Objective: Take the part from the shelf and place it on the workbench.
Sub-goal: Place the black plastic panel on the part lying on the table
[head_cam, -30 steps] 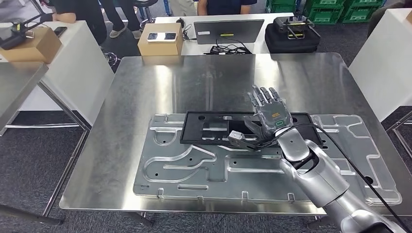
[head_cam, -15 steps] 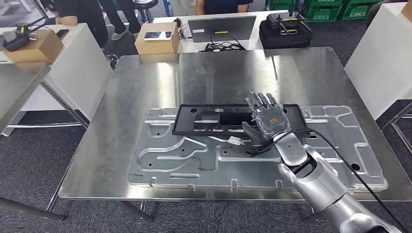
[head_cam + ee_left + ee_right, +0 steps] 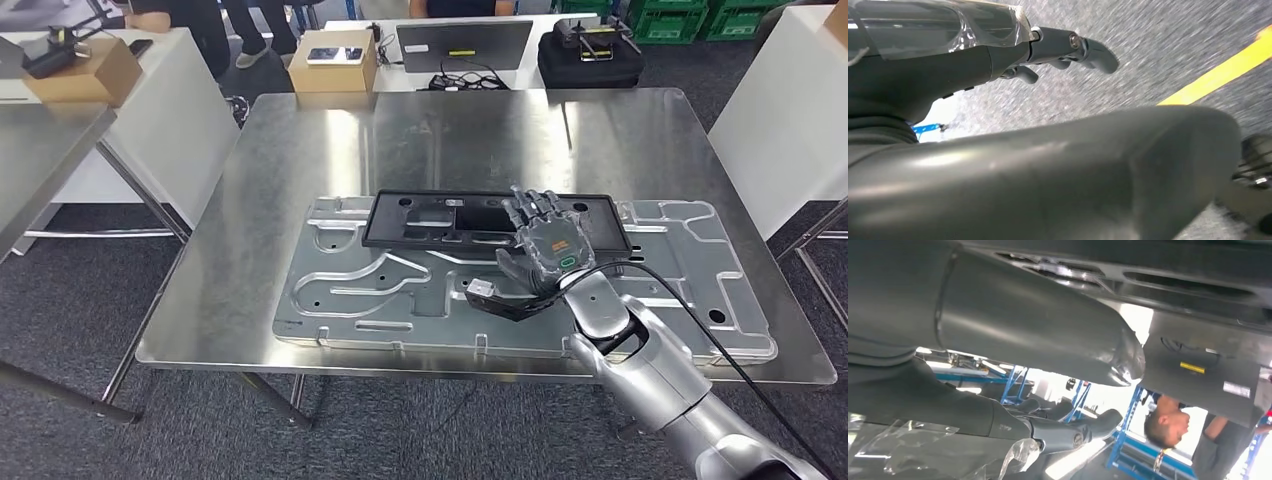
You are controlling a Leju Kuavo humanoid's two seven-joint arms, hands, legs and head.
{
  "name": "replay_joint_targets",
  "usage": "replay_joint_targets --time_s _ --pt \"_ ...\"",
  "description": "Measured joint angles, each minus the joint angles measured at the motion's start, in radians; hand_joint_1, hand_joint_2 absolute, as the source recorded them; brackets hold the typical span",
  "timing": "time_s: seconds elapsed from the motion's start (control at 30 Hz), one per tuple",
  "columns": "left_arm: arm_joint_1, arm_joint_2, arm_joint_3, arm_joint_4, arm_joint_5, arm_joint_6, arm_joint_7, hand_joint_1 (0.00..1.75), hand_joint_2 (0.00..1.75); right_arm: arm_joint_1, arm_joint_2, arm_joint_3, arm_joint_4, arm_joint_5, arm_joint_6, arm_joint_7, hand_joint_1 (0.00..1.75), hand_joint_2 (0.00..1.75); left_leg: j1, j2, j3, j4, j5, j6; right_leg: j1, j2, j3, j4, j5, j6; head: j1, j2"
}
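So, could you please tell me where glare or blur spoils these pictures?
Head view: sharp, with soft glare on the steel workbench top. Left wrist view: the floor is streaked with blur, the left hand close and soft. Right wrist view: bright backlight washes out the background behind the right hand.

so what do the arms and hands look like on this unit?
The right arm is polished silver in rounded segments, with a black cable looping along its outside. The right hand has a translucent grey back with a small orange marking and a green ring, and dark segmented fingers. In the wrist views the left hand is matte dark grey with clear plastic film over its cover.
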Motion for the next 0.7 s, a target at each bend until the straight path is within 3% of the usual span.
replay_joint_targets --time_s 0.07,0.13,0.17,0.2,0.23,0.3,0.37,0.4,0.47,0.5,0.57,0.63,0.67,0.7 --pt "0.001 -0.002 0.000 0.000 0.002 0.000 -0.001 0.00 0.00 0.000 0.000 0.000 0.001 0.000 -0.001 -0.001 0.00 0.00 0.009 -0.003 -0.009 -0.019 0.014 -0.001 0.002 0.002 -0.042 0.085 -0.083 0.005 0.000 0.000" --pt "0.002 -0.003 0.000 0.000 0.002 -0.001 -0.001 0.00 0.00 0.005 -0.001 0.001 0.002 0.000 -0.001 -0.002 0.00 0.00 0.010 -0.003 -0.039 -0.009 0.027 -0.003 0.002 0.002 -0.093 0.246 -0.183 0.010 0.000 0.000" --pt "0.003 -0.004 0.000 0.000 0.002 -0.001 -0.001 0.00 0.00 0.008 -0.001 0.002 0.004 0.000 -0.001 -0.002 0.00 0.00 0.010 -0.001 -0.053 -0.005 0.035 -0.006 0.002 0.002 -0.106 0.312 -0.201 0.013 0.000 0.000" --pt "0.004 -0.005 0.000 0.000 0.002 -0.001 -0.001 0.00 0.00 0.011 -0.002 0.004 0.006 0.000 -0.001 -0.002 0.00 0.00 0.011 0.001 -0.068 -0.001 0.043 -0.011 0.001 0.002 -0.106 0.353 -0.195 0.016 0.000 0.000" --pt "0.004 -0.006 0.000 0.000 0.002 -0.001 -0.001 0.00 0.00 0.012 -0.002 0.006 0.007 0.000 -0.001 -0.002 0.00 0.00 0.013 0.002 -0.081 0.003 0.050 -0.017 0.001 0.002 -0.085 0.348 -0.164 0.021 0.000 0.000" --pt "0.004 -0.007 0.000 0.000 0.002 -0.001 -0.001 0.00 0.00 0.012 -0.002 0.008 0.008 0.000 -0.001 -0.003 0.00 0.00 0.016 0.005 -0.104 0.014 0.061 -0.027 -0.004 0.001 0.002 0.251 -0.110 0.029 0.000 0.000" --pt "0.004 -0.006 0.000 0.000 0.003 0.000 -0.001 0.00 0.00 0.009 0.000 0.008 0.009 0.000 -0.001 -0.004 0.00 0.00 0.015 0.007 -0.120 0.026 0.072 -0.035 -0.008 0.004 0.109 0.097 -0.111 0.029 0.000 0.000" --pt "0.004 -0.006 0.000 0.000 0.003 0.000 -0.002 0.00 0.00 0.008 0.002 0.008 0.009 0.000 -0.001 -0.005 0.00 0.00 0.013 0.007 -0.128 0.029 0.083 -0.038 -0.008 0.005 0.139 0.047 -0.117 0.024 0.000 0.000" --pt "0.004 -0.005 0.000 0.000 0.003 0.000 -0.002 0.00 0.00 0.008 0.002 0.008 0.010 0.000 0.001 -0.006 0.00 0.00 0.010 0.007 -0.146 0.034 0.103 -0.044 -0.011 0.007 0.145 0.014 -0.116 0.012 0.000 0.000" --pt "0.004 -0.005 0.000 0.000 0.004 -0.001 -0.003 0.00 0.00 0.010 0.002 0.009 0.011 0.000 0.002 -0.007 0.00 0.00 0.010 0.007 -0.158 0.046 0.094 -0.050 -0.014 0.007 0.137 0.012 -0.113 0.008 0.000 0.000" --pt "0.005 -0.005 0.000 0.001 0.005 -0.001 -0.003 0.00 0.00 0.012 0.002 0.009 0.012 -0.002 0.005 -0.009 0.00 0.00 0.017 0.007 -0.201 0.138 0.025 -0.069 -0.022 0.006 0.124 0.004 -0.107 0.001 0.000 0.000" --pt "0.007 -0.006 0.000 0.001 0.006 -0.002 -0.004 0.00 0.00 0.013 0.002 0.009 0.014 -0.003 0.007 -0.010 0.00 0.00 0.030 0.007 -0.259 0.300 -0.066 -0.089 -0.022 0.004 0.112 0.001 -0.099 -0.007 0.000 0.000" --pt "0.007 -0.007 0.000 0.001 0.006 -0.003 -0.004 0.00 0.00 0.015 0.002 0.009 0.015 -0.003 0.008 -0.010 0.00 0.00 0.035 0.007 -0.276 0.365 -0.090 -0.094 -0.022 0.002 0.107 0.002 -0.095 -0.008 0.000 0.000" --pt "0.007 -0.008 0.000 0.001 0.007 -0.004 -0.004 0.00 0.00 0.017 0.002 0.010 0.017 -0.003 0.010 -0.010 0.00 0.00 0.038 0.007 -0.276 0.393 -0.092 -0.095 -0.021 0.001 0.103 0.002 -0.091 -0.008 0.000 0.000"
